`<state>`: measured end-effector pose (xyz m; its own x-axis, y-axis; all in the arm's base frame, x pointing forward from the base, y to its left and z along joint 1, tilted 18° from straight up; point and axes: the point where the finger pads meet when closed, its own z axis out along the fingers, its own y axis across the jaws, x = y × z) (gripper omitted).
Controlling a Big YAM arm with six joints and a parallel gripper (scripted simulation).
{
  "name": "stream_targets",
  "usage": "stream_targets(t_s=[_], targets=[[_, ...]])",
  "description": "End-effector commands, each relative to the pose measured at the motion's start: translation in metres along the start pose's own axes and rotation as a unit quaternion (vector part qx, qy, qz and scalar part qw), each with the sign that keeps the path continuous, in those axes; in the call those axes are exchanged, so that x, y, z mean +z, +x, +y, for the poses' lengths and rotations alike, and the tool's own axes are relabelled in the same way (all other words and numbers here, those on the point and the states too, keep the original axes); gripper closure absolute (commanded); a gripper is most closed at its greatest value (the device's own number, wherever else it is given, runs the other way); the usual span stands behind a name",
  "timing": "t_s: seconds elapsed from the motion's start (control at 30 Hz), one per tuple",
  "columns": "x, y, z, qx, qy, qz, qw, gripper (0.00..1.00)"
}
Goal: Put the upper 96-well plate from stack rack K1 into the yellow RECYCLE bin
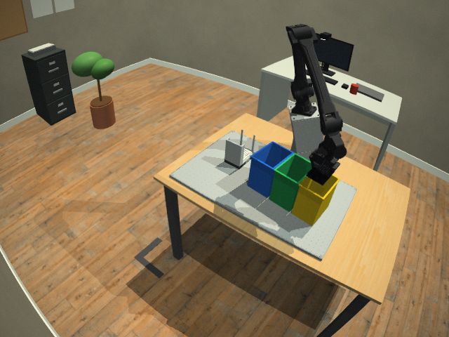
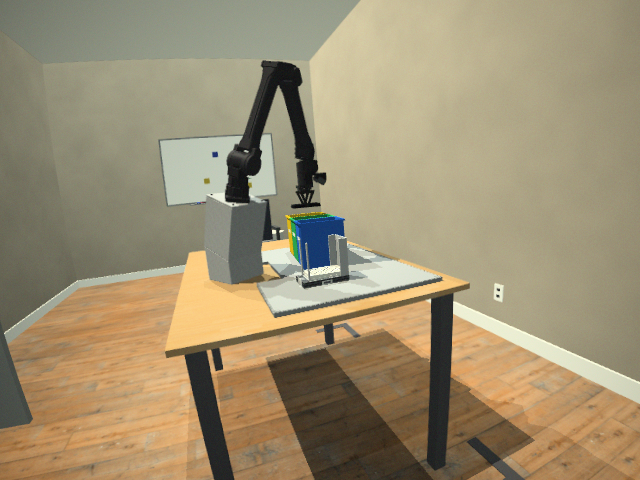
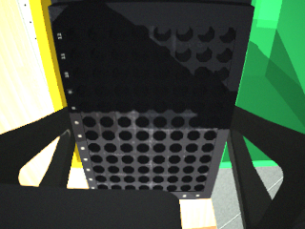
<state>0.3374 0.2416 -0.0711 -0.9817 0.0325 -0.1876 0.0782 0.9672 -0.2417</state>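
My gripper (image 1: 321, 173) (image 2: 306, 199) (image 3: 151, 114) is shut on the black 96-well plate (image 1: 323, 167) (image 2: 304, 206) (image 3: 152, 83) and holds it flat just above the rim of the yellow bin (image 1: 311, 203) (image 2: 288, 232). In the wrist view the plate covers most of the yellow bin's opening. The green bin (image 1: 286, 188) (image 2: 295, 238) (image 3: 274, 38) and the blue bin (image 1: 261, 174) (image 2: 320, 240) stand upright beside it in a row. Rack K1 (image 1: 234, 152) (image 2: 338, 253) stands beside the blue bin with a light plate (image 1: 248, 154) (image 2: 323, 272) low in it.
The bins and the rack stand on a grey mat (image 1: 203, 170) (image 2: 382, 279) on the wooden table (image 1: 373, 232). The arm's grey pedestal (image 1: 302, 134) (image 2: 232, 237) stands behind the bins. The rack's two thin posts rise beside its white wall.
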Motion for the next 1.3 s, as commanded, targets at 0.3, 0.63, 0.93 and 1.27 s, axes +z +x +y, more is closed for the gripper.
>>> stream_targets(t_s=[0.3,0.63,0.93,1.27], targets=[[-0.007,-0.007,0.019,0.005,-0.010,-0.008,1.000,1.00],[-0.007,-0.007,0.019,0.005,-0.010,-0.008,1.000,1.00],[-0.007,-0.007,0.018,0.005,-0.010,-0.008,1.000,1.00],[-0.007,-0.007,0.018,0.005,-0.010,-0.008,1.000,1.00]])
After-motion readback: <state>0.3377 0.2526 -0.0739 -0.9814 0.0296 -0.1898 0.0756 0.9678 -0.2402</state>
